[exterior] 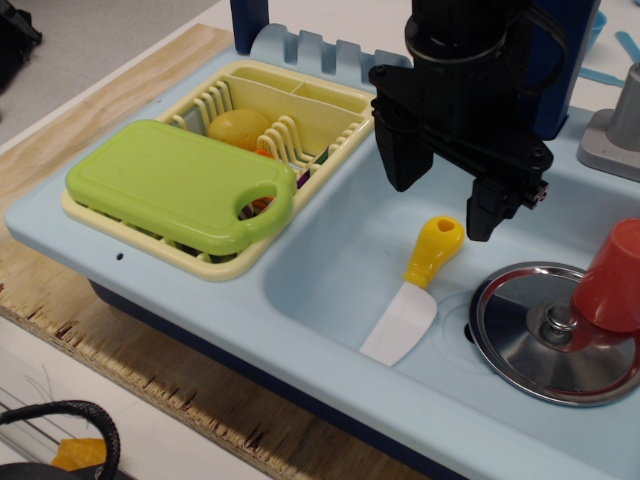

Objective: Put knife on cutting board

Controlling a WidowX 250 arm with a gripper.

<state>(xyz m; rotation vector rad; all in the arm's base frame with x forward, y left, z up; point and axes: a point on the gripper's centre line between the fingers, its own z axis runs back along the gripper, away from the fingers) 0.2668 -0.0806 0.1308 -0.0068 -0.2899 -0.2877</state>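
The gripper [447, 200] hangs with its jaws apart just above the knife's [414, 294] yellow handle, knife lying in the sink [330, 270], board [170, 180] sitting left on the rack [330, 110].

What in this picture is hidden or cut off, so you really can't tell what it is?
- Under the cutting board: most of the dish rack and the orange and purple items peeking out beside its handle hole.
- Red cup: cut by the right edge, covering part of the metal lid.
- Arm above the pincer: cut by the top edge.
- Knife: blade tip rests against the sink wall; underside unseen.
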